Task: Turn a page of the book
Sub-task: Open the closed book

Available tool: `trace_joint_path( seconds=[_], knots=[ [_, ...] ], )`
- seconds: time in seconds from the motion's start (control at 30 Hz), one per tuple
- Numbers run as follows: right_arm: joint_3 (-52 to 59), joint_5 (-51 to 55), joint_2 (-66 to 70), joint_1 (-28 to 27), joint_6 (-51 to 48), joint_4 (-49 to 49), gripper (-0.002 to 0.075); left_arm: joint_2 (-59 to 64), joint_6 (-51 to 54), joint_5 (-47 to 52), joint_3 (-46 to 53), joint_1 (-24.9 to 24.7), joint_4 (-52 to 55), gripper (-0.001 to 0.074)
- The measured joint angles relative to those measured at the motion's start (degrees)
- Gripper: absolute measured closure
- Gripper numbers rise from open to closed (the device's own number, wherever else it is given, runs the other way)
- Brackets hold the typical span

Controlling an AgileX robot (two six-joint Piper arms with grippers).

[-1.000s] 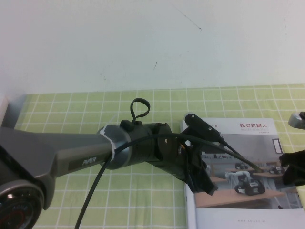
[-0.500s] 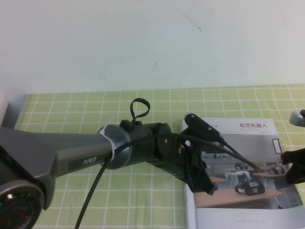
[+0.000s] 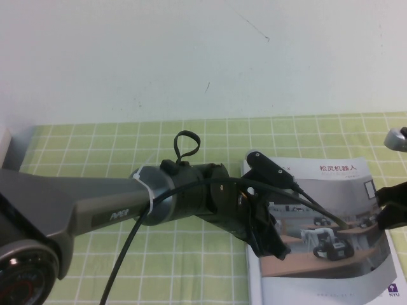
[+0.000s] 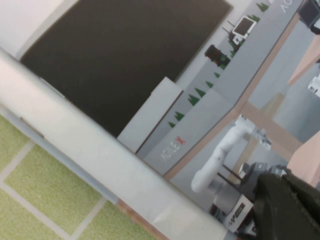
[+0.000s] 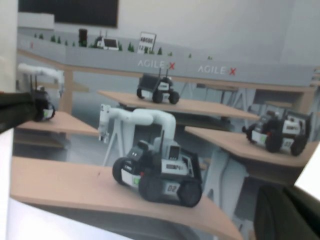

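Observation:
The book (image 3: 331,184) lies on the checked cloth at the right, its white cover with the robot photo facing up. My left gripper (image 3: 272,246) rests shut on the cover's left part near the spine; in the left wrist view its dark fingers (image 4: 287,210) press on the cover photo (image 4: 210,100). My right gripper (image 3: 389,208) is at the book's right edge, shut on the cover's edge, which is lifted and bowed. Under it a white inner page (image 3: 393,289) with a small purple logo shows. The right wrist view shows the cover photo (image 5: 160,150) close up and the right gripper (image 5: 287,215).
The green checked cloth (image 3: 95,146) covers the table up to a white wall. My left arm (image 3: 95,203) with its black cable reaches across the cloth from the left edge to the book. A grey part of the right arm (image 3: 397,136) shows at the right edge.
The cover's right edge has risen and pulled leftward with my right gripper, baring the inner page's corner with the purple logo. The left arm has not moved.

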Motion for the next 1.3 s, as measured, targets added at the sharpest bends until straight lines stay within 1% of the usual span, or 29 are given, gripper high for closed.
trace_joint_path(
  seconds=[0.13,0.2,0.27,0.37,0.43,0.53,0.93,1.13,1.3],
  knots=[
    [0.0,0.52,1.0,0.0,-1.36,0.22,0.0726,0.0,0.16,0.0,0.0,0.0,0.0,0.0739],
    [0.0,0.67,1.84,0.0,-1.69,0.22,0.0711,0.0,0.16,0.0,0.0,0.0,0.0,0.0739],
    [0.0,0.79,2.8,0.0,-1.68,0.22,0.0673,0.0,0.16,0.09,0.0,0.0,0.0,0.0739],
    [0.0,0.79,3.94,0.0,-1.68,0.22,0.0584,0.0,0.16,0.09,0.0,0.0,0.0,0.0739],
    [0.0,0.79,4.39,0.0,-1.68,0.22,0.0538,0.0,0.16,0.13,0.0,0.0,0.0,0.0739],
    [0.0,0.79,4.63,0.0,-1.46,0.1,0.0504,0.0,0.16,0.13,0.0,0.0,0.0,0.0739],
    [0.0,5.47,5.1,0.1,6.34,-10.9,0.0493,0.0,0.16,0.13,0.0,0.0,0.0,0.0739],
    [0.0,5.16,5.1,0.1,6.71,-10.82,0.0493,0.0,0.16,0.13,0.0,0.0,0.0,0.0739],
    [0.0,3.96,5.1,0.1,6.8,-8.83,0.0493,0.0,0.16,0.13,-0.04,0.0,0.0,0.0739]
  ],
)
